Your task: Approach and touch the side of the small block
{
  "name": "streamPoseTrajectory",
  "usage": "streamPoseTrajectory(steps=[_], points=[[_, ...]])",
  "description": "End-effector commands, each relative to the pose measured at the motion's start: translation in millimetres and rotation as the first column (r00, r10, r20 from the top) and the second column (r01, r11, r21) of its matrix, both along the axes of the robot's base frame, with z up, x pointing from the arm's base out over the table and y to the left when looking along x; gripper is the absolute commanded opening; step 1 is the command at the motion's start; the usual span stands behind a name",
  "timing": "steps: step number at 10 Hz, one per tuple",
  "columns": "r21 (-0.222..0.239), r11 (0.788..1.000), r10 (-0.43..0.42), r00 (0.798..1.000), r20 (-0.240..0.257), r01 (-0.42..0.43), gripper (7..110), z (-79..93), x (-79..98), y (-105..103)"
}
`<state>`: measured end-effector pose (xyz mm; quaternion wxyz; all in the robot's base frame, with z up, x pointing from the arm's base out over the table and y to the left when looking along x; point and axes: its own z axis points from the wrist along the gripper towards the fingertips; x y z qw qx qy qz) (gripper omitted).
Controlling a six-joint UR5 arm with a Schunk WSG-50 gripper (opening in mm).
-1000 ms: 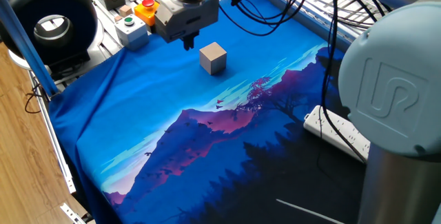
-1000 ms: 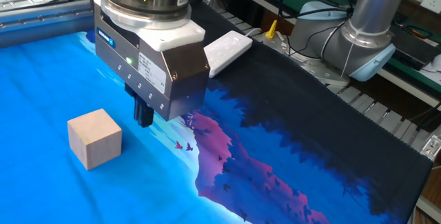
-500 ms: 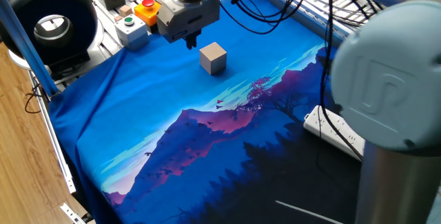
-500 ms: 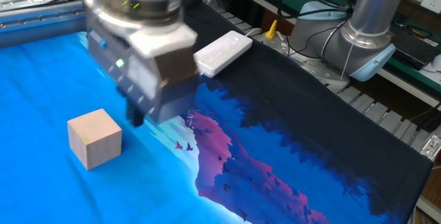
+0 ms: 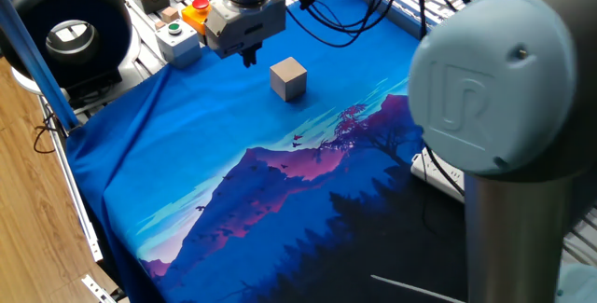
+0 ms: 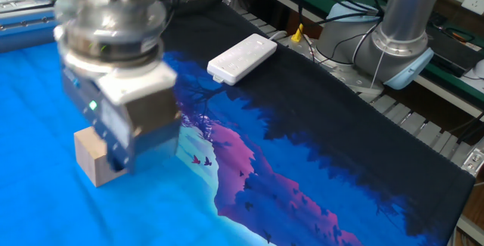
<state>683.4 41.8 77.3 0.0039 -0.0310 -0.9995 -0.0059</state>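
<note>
The small block [image 5: 288,79], a plain pale beige cube, sits on the blue part of the printed cloth. My gripper [image 5: 248,58] hangs to the block's left and slightly behind it, fingers pointing down and pressed together, well above the cloth. A small gap shows between the fingers and the block. In the other fixed view the blurred gripper housing [image 6: 125,121] stands in front of the block [image 6: 88,155] and covers its right side; the fingertips show dark against it there.
Button boxes stand behind the gripper: a white one with a green button [image 5: 177,42], an orange one with a red button [image 5: 196,14]. A black round device [image 5: 65,28] is far left. A white power strip [image 6: 242,57] lies on the dark cloth. The arm's elbow [image 5: 494,89] fills the right foreground.
The gripper has moved slightly left; in the other fixed view it has slid across and now covers part of the block. The block has not moved.
</note>
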Motion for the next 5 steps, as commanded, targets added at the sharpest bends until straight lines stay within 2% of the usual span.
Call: streamPoseTrajectory(steps=[1,5], points=[[0.026,1.0,-0.009,1.0,0.006,0.009,7,-19.7,12.4,2],[0.024,0.999,-0.025,1.0,0.004,0.025,7,-41.5,-14.1,0]])
